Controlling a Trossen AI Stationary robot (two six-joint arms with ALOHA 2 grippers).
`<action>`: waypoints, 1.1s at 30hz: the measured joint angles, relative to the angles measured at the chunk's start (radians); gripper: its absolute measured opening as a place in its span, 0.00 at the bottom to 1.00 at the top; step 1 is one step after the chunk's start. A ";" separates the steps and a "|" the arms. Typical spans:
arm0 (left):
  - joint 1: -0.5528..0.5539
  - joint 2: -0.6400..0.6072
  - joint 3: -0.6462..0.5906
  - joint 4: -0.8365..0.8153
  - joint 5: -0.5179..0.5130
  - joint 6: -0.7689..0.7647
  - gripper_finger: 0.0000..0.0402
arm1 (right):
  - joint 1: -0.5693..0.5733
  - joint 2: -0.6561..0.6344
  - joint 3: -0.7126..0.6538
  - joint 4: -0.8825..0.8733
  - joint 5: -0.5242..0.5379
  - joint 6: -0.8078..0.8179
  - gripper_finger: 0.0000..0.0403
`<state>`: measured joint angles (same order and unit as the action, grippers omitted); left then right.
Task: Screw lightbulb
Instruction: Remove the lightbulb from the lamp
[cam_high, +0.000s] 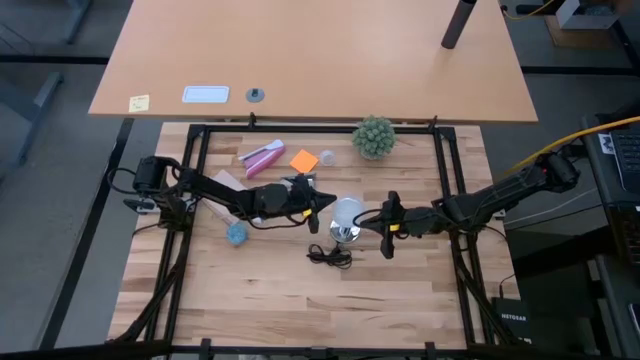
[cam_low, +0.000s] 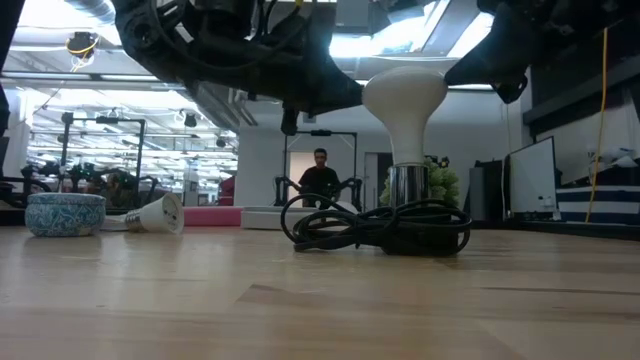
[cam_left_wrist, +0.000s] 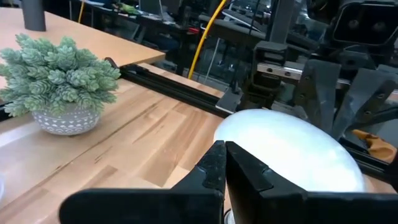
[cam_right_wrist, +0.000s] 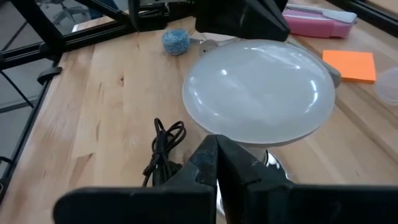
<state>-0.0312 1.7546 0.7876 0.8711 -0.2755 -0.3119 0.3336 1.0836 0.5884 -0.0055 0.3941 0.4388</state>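
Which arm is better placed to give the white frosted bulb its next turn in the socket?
Neither clearly. The left gripper and right gripper flank the white frosted lightbulb, which stands upright in the shiny metal socket. Both look shut and grip nothing. I lean left: its tip sits slightly nearer the dome.

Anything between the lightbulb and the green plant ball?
In the high view, only bare wood lies between the lightbulb and the plant ball; the left wrist view shows the same.

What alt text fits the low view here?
A white lightbulb stands upright in a shiny metal socket on a wooden table, behind a coiled black cord. Dark robot arms hang overhead; a blue bowl sits far left.
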 joint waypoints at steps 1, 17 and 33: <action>-0.004 0.000 0.000 0.000 -0.001 0.001 0.00 | 0.000 0.000 0.000 0.000 0.003 0.000 0.01; -0.070 -0.003 0.001 0.011 -0.001 -0.034 0.00 | 0.002 -0.001 0.000 -0.031 0.053 0.028 0.01; -0.134 -0.002 0.003 0.003 0.020 -0.055 0.00 | -0.002 0.001 0.000 -0.055 0.296 0.050 0.01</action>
<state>-0.1654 1.7523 0.7906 0.8745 -0.2554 -0.3668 0.3317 1.0843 0.5884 -0.0610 0.6904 0.4892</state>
